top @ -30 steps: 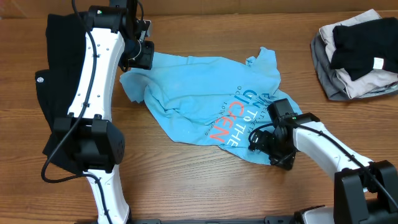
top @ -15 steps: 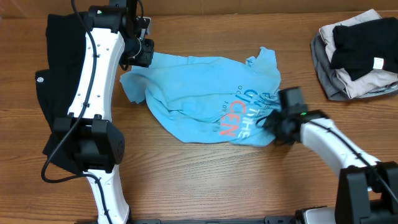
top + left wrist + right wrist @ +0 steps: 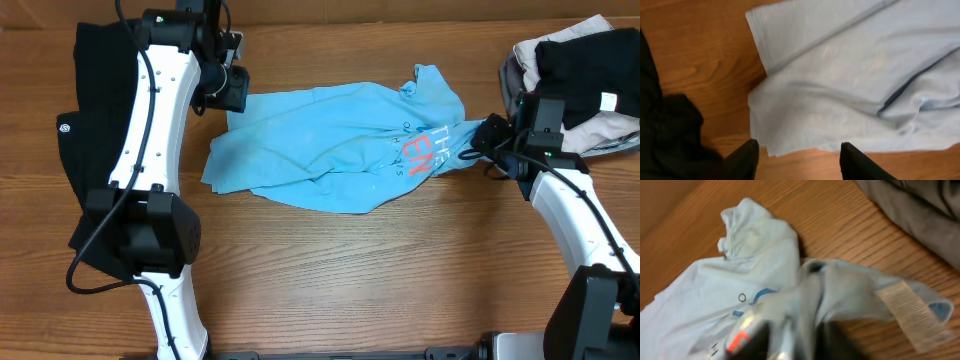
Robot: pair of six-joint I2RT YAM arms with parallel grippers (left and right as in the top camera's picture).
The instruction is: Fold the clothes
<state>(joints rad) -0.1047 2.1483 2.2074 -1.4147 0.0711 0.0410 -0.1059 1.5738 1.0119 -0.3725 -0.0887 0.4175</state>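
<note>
Overhead: right pincer (image 3: 483,139) clamps the blue T-shirt (image 3: 320,140) (fabric taut); left pincer (image 3: 798,151) hangs open, empty.

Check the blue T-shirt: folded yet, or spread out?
Spread, not folded: the light blue T-shirt lies stretched and wrinkled across the table, one end bunched at the right claw.

Our wooden table (image 3: 400,280) bore a light blue T-shirt (image 3: 320,150) between left pincer (image 3: 232,95) and right pincer (image 3: 488,135), a black garment (image 3: 95,90) outside the left.
</note>
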